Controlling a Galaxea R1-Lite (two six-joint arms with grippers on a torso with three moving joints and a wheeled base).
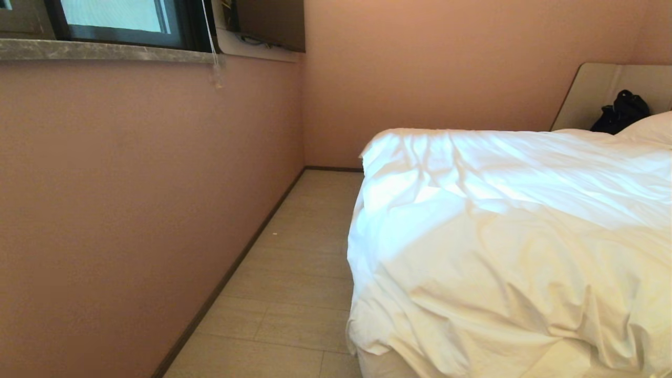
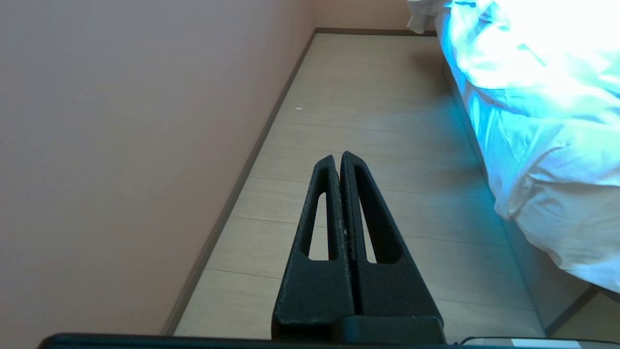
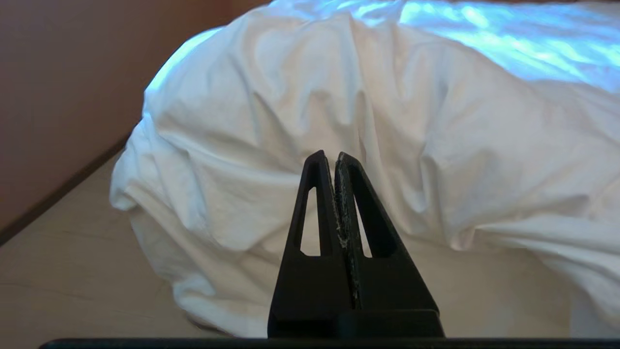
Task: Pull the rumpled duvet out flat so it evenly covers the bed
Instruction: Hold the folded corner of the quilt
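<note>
- The left gripper is the nearest thing in its own wrist view: two black fingers pressed together, holding nothing, above the floor of pale planks in the aisle between the wall and the bed.
- The right gripper is also closed and empty; its tips point at the bulging corner of the duvet, but whether they touch the cloth cannot be told.
- Neither arm shows in the head view.
- The duvet lies rumpled over the bed, with many creases, and hangs over the near corner down toward the floor (the beige-grey base is seen under this edge, in both wrist views).
- At the far end stands the beige headboard, with a black bag in front of it and a white pillow just beside the bag.
- No brand, label or writing can be read anywhere.
- The pink wall runs along the left of the aisle, with a dark skirting at the bottom.
- Higher up is a grey stone sill under a dark-framed window, and a thin white cord hangs down past the sill.
</note>
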